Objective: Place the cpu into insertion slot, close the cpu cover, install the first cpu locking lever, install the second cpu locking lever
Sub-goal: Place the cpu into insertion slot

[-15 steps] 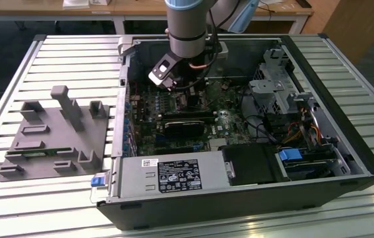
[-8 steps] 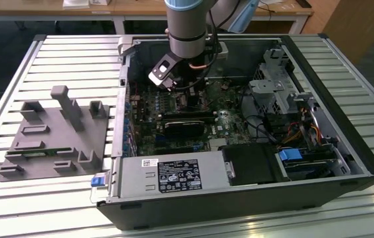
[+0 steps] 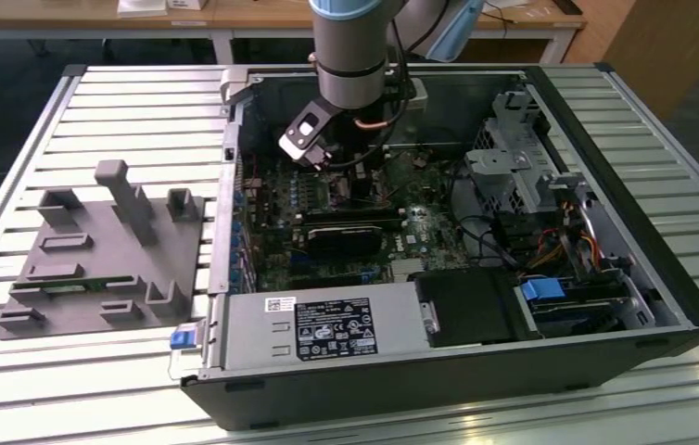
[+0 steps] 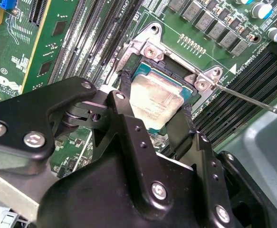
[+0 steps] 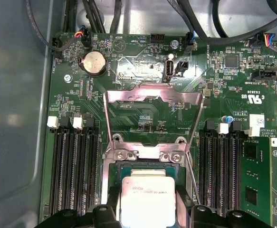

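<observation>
One small chip pinched at its socket, with the cover open.

Two matte black fingers of the gripper clamp opposite edges of the cpu, a small flat square with a dull, scuffed silver top. It lies at the insertion slot, a square socket with a bright silvery rim and screw heads; whether it is seated or just above cannot be told. The cpu cover, a thin silvery frame plate with a large square window, stands open beside the slot, and the glossy green motherboard shows through the window. A thin steel wire lever runs out from one corner of the slot. In the exterior view the grey tubular arm drops nearly vertical into the far part of the open black tower case, toward the exterior view's left.
</observation>
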Controlling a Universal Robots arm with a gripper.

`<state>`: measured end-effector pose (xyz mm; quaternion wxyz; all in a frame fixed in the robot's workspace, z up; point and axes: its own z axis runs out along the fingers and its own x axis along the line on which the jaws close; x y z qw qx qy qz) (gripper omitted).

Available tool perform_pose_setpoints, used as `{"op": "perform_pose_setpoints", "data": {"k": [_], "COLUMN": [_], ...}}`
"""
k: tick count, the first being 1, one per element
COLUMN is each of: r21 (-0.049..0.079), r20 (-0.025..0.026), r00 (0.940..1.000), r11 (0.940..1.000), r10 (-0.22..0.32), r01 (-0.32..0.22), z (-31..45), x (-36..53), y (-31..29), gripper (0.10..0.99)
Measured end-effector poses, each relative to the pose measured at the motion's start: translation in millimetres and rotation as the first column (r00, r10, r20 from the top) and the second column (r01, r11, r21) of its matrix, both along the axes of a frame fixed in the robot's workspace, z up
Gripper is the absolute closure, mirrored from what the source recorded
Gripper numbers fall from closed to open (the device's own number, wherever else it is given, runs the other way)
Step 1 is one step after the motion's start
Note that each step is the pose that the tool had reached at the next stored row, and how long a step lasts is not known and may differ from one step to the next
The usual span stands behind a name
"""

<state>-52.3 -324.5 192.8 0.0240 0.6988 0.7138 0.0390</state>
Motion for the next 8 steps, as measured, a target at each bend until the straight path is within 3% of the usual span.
{"op": "perform_pose_setpoints", "data": {"k": [3,4,8], "r21": [0.000,0.000,0.000], "r20": [0.0001,0.0001,0.0000], "r00": [1.0000,1.0000,1.0000], "r11": [1.0000,1.0000,1.0000], "r10": [0.000,0.000,0.000], "r01": [0.000,0.000,0.000], "z": [0.0,0.0,0.0], "x": [0.1,0.1,0.2], "y": [0.0,0.0,0.0], "gripper": [0.533,0.471,0.471]}}
